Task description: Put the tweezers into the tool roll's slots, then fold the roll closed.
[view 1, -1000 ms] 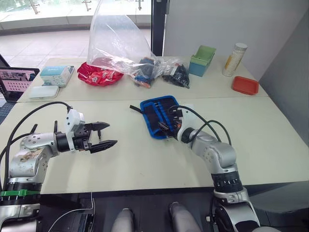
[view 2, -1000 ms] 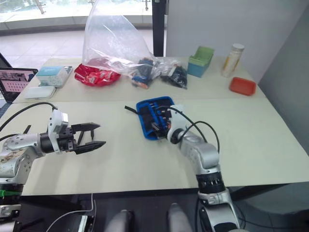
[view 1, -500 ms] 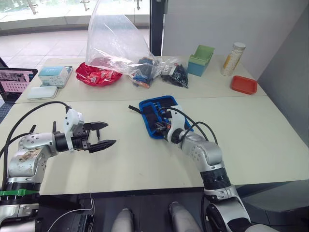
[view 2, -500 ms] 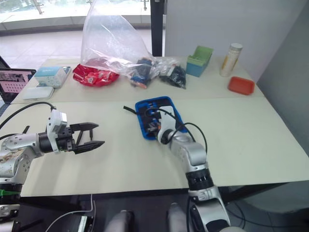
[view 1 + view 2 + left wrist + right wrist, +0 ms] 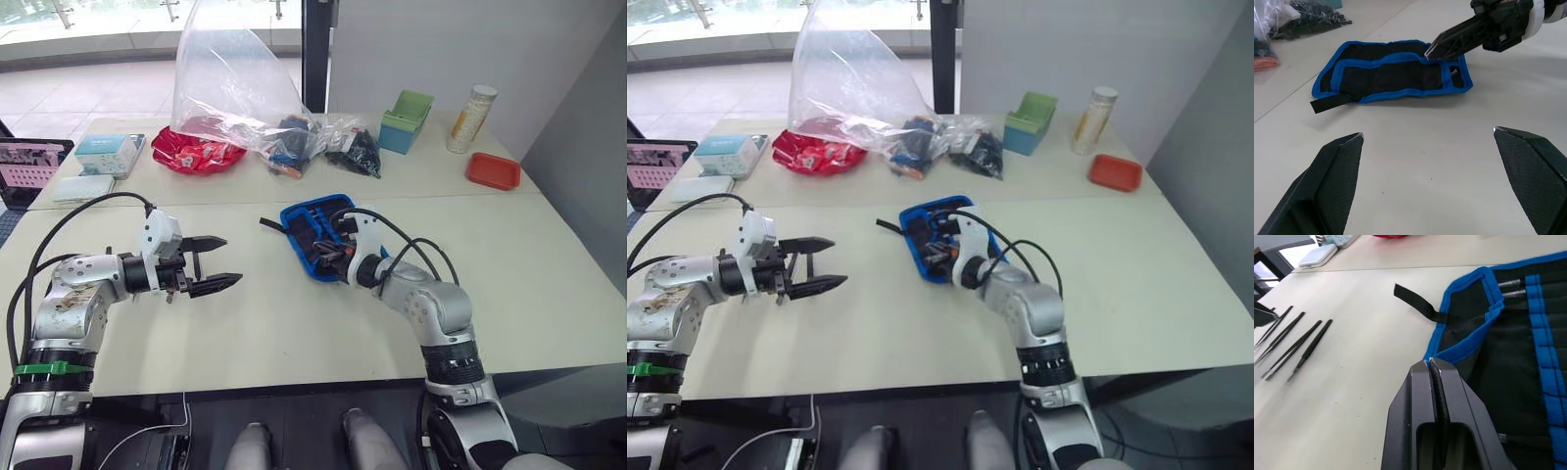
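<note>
The tool roll lies open in the middle of the table, dark fabric with a bright blue border and a black strap trailing from one end. My right gripper is shut, its tips pinching the roll's blue edge, which rises in a small fold there. Metal tips poke from slots in the roll. Several slim black tweezers lie side by side on the table, left of the roll. My left gripper hovers open and empty above the table, left of the roll and pointing at it.
At the back are a big clear plastic bag, a red pouch, dark bundles, a green box, a tall can and a red tray. White boxes sit at the far left.
My right gripper went from open to shut on the roll's blue edge. My left gripper has drifted a little to the right, still open.
</note>
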Motion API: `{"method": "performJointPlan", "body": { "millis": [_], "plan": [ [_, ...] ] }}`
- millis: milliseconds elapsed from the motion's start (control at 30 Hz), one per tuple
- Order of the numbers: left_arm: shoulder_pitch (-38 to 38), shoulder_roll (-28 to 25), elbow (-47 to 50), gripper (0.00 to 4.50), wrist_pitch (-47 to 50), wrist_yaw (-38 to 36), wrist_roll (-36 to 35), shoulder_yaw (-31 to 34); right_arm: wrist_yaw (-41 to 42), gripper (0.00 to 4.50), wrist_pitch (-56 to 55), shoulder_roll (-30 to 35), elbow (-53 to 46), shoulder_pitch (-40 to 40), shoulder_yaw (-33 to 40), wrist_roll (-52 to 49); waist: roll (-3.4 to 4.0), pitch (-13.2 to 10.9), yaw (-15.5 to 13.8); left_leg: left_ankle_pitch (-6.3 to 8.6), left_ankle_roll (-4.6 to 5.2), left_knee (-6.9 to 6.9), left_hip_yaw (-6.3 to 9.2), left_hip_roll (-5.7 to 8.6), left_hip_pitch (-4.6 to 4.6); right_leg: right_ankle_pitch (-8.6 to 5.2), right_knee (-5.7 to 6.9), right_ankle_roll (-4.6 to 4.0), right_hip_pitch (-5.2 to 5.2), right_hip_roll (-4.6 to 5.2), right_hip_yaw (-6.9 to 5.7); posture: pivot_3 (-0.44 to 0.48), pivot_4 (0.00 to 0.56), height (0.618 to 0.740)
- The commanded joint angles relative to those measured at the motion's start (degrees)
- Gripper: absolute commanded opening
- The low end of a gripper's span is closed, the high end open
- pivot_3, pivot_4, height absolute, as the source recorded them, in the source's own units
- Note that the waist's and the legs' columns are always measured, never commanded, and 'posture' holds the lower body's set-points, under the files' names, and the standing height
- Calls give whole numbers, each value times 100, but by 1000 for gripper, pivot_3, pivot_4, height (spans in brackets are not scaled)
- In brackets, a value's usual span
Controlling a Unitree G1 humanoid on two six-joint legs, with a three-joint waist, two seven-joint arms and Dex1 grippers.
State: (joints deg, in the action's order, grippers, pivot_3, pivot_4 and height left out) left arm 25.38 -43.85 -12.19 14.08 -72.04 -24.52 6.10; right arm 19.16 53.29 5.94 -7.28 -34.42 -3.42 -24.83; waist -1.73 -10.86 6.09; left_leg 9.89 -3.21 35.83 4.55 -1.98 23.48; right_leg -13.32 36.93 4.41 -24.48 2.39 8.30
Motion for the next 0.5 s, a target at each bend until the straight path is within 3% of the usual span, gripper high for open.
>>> {"method": "performJointPlan", "body": {
  "millis": [33, 100, 267, 500],
  "plan": [
    [214, 47, 48, 4500, -188, -56, 37, -30, 441, 68, 178, 448, -614, 45, -572, 18, 0, 0, -5, 0, 0, 0, 0, 0, 1, 0, -1, 0, 0, 0, 0, 0, 150, 733],
    [357, 235, 3, 4500, -326, 13, 127, -168, 856, 68, 186, 1127, -856, -40, -1249, 309, 0, 0, -36, 0, 0, 3, 0, 0, 2, 0, -6, 0, 1, 1, -1, 0, 150, 733],
    [942, 686, -531, 4500, -962, 256, 720, -592, 1592, 68, 152, 2047, -1171, -322, -2022, 536, -2, -1, -75, 0, 0, 7, 0, 5, 6, 0, -14, 2, 4, 3, -2, 0, 150, 733],
    [2006, 921, -2483, 4500, -3305, 629, 2108, -1259, 1954, 68, 122, 2511, -1365, -194, -2154, 643, -5, -1, -62, 0, 0, 5, 3, 4, 10, 1, -17, 3, 2, 1, -4, 0, 150, 733]
  ]
}}
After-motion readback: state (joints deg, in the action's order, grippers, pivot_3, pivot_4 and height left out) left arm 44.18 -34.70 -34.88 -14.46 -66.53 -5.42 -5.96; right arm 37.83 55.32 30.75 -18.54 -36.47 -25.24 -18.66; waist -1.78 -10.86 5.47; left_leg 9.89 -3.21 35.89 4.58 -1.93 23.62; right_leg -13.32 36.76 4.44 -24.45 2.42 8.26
